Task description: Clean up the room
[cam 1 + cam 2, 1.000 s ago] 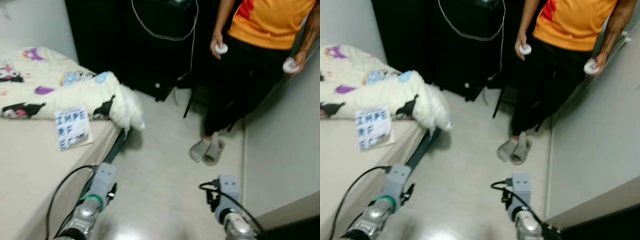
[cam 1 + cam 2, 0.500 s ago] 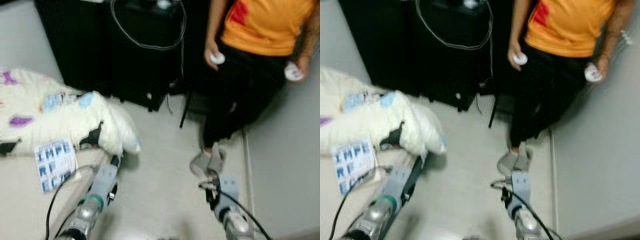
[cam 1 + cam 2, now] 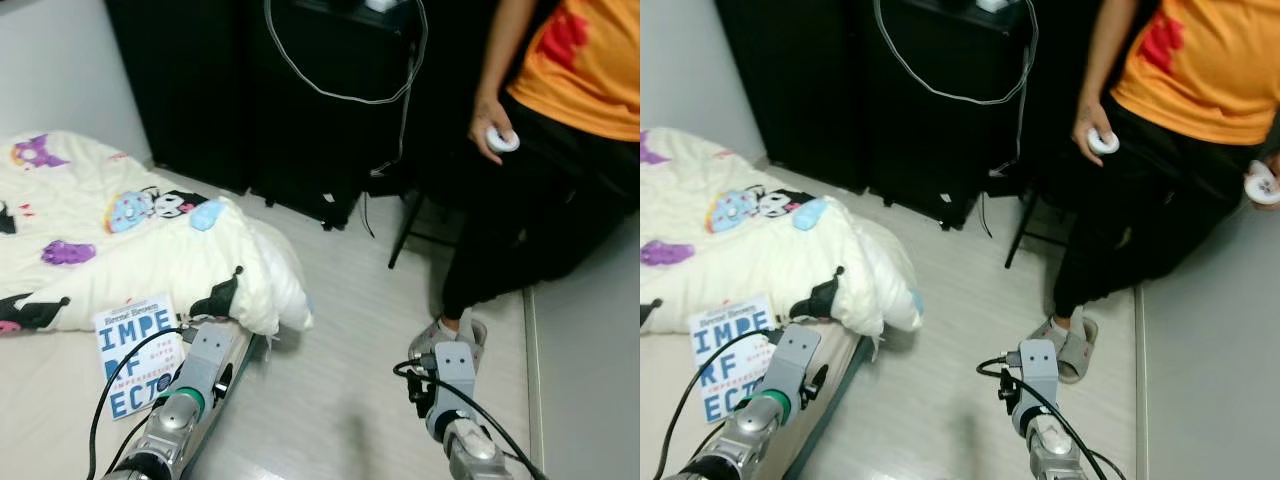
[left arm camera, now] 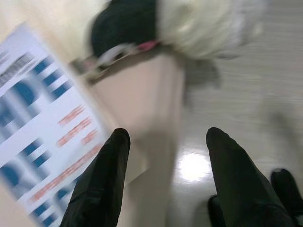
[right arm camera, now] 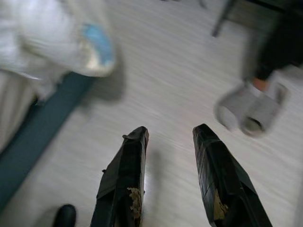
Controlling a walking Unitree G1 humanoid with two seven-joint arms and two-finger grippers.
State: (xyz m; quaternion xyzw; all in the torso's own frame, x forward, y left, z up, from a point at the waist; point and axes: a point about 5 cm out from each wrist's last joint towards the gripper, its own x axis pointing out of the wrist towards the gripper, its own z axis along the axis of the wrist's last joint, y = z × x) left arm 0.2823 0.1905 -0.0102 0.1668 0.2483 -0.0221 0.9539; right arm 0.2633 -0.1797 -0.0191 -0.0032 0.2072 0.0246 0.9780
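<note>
A white book with big blue letters (image 3: pixel 135 352) lies on the bare mattress (image 3: pixel 40 420), just below a crumpled cream blanket with cartoon prints (image 3: pixel 150 240). My left gripper (image 4: pixel 168 137) hangs open over the bed's edge, with the book (image 4: pixel 42 142) beside one finger and the blanket's corner (image 4: pixel 203 23) ahead. My left arm (image 3: pixel 190 385) is low at the bedside. My right gripper (image 5: pixel 171 132) is open above the pale floor (image 5: pixel 165 80), holding nothing. Its arm (image 3: pixel 1035 400) is low in the middle.
A person in an orange shirt (image 3: pixel 580 70) and grey slippers (image 3: pixel 1070 345) stands at the right, a white controller (image 3: pixel 497 139) in each hand. A black cabinet (image 3: pixel 300 100) with a dangling white cable (image 3: pixel 345 97) stands behind. A grey wall (image 3: pixel 590 380) closes the right side.
The whole picture has shifted and sharpened as the camera moved; the bed and book now sit further into view and the person further right. Both arms keep the same low pose.
</note>
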